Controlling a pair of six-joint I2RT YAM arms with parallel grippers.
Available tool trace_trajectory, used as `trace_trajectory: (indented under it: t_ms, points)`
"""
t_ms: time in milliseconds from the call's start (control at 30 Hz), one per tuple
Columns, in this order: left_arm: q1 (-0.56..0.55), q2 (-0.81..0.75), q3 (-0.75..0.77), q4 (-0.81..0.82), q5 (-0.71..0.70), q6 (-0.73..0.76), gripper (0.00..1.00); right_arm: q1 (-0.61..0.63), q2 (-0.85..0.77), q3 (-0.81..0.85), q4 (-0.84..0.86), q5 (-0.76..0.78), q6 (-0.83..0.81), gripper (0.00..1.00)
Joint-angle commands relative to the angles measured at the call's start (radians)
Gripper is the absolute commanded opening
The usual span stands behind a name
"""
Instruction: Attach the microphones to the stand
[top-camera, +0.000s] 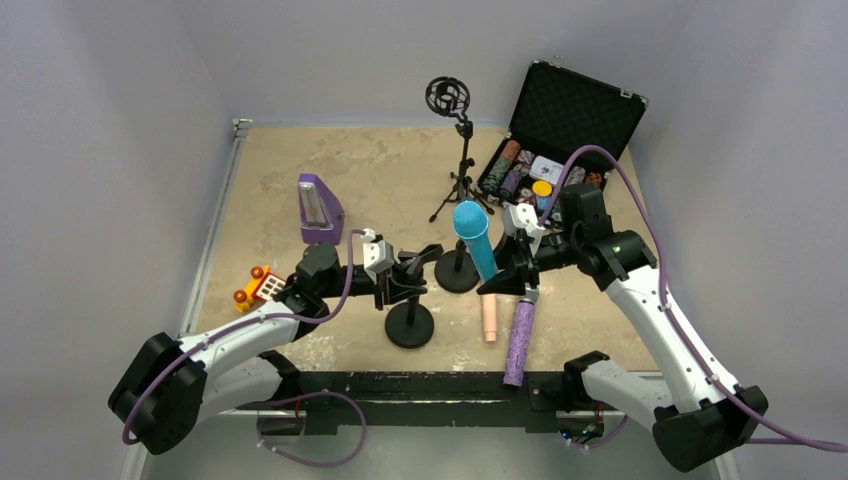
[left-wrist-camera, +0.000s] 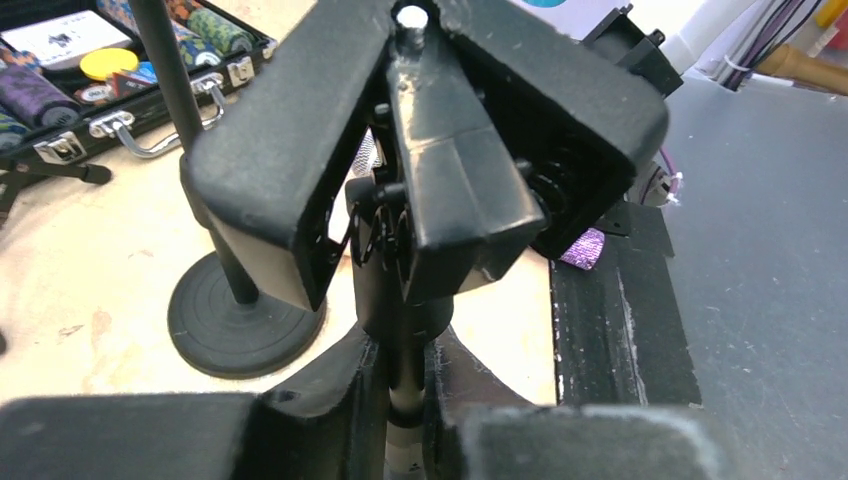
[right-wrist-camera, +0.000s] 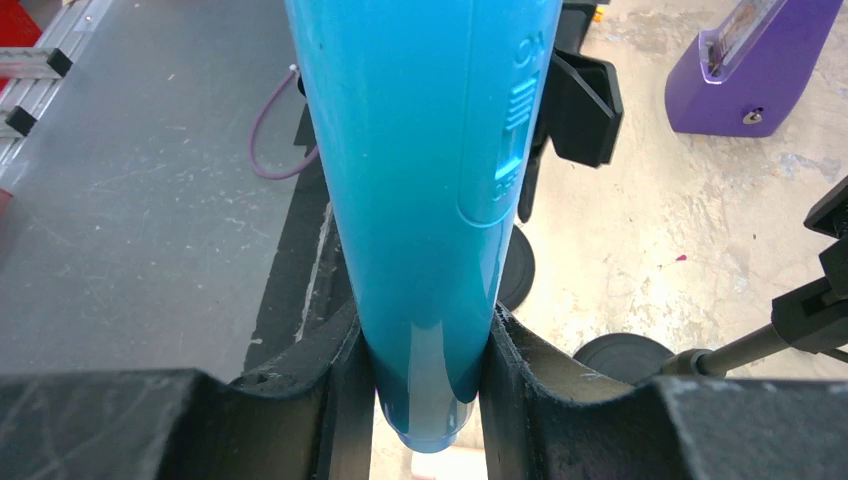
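While the left gripper (left-wrist-camera: 405, 360) sits pinched narrow on the thin post of the short black desk stand with a round base (top-camera: 409, 325), the stand's black spring clip (left-wrist-camera: 440, 180) rides just above the fingers, empty.

- Likely reason for the grip: high on the post, to keep the stand from tipping or turning when a mic is pressed into the clip.
- Right gripper (right-wrist-camera: 425, 340): closed on the tail end of the all-turquoise plastic stick microphone (top-camera: 472, 235). The mic is held off the table to the right of the stand, head up and leaning back. Gripping at the tail leaves the barrel free for the clip.
- Turquoise mic and clip are near each other but apart, so the mic is not seated yet.
- Pale peach-pink microphone (top-camera: 489, 318): flat on the table just right of the stand's base.
- Glittery purple microphone (top-camera: 518, 345): flat on the table further right of the stand, towards the near edge. Neither lying mic is touched.
- A second black round-based stand (top-camera: 458, 272) is just behind and right of the held one, with nothing gripping it.
- Judgement: first of three attachments is under way. The risk is the barrel skidding off the clip's mouth.
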Motion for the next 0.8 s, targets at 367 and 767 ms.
trace_trajectory:
  t_ms: [367, 767]
  points:
    - [-0.013, -0.372, -0.130, -0.202, -0.311, -0.010, 0.85, 0.030, 0.024, -0.039, 0.117, 0.014, -0.007, 0.00]
    - [-0.022, -0.621, 0.194, -1.049, -0.381, 0.118, 0.90, 0.040, 0.046, -0.022, 0.101, 0.023, -0.054, 0.00]
